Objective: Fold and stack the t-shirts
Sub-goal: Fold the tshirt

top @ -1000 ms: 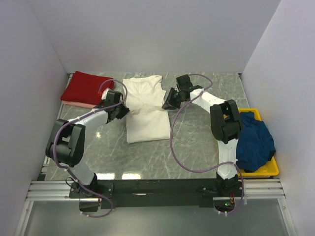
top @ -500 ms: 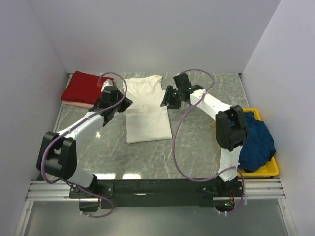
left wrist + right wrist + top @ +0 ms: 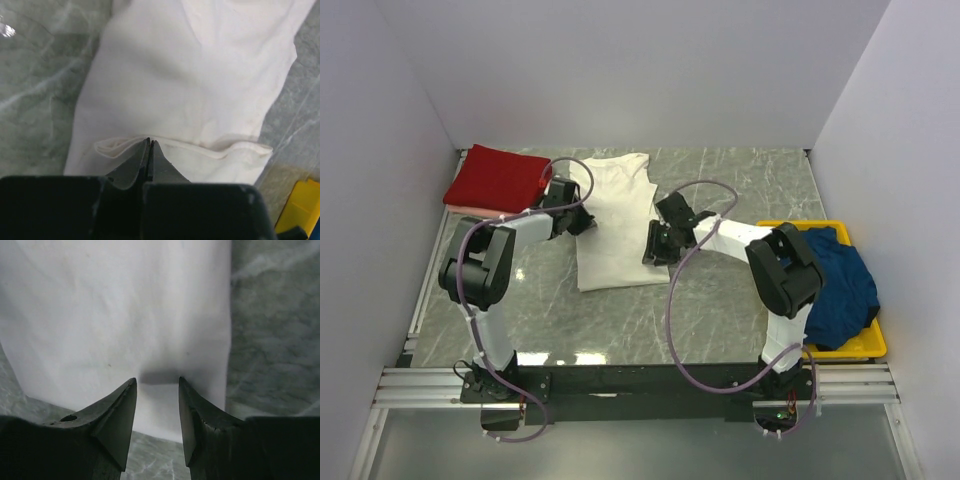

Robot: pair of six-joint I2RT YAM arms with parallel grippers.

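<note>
- Cream t-shirt (image 3: 615,225): lies flat at the middle of the table (image 3: 720,290), sides folded in to form a long narrow panel.
- Left gripper (image 3: 150,143): jaws fully closed, tips at the doubled edge on the shirt's left side. Whether cloth is pinched cannot be told.
- Right gripper (image 3: 156,382): jaws apart over the shirt's right edge, holding nothing.
- Red t-shirt (image 3: 495,178): folded at the far-left corner, resting on the pink t-shirt (image 3: 472,210).
- Navy t-shirt (image 3: 835,285): heaped in the yellow bin (image 3: 865,345) at the right.
</note>
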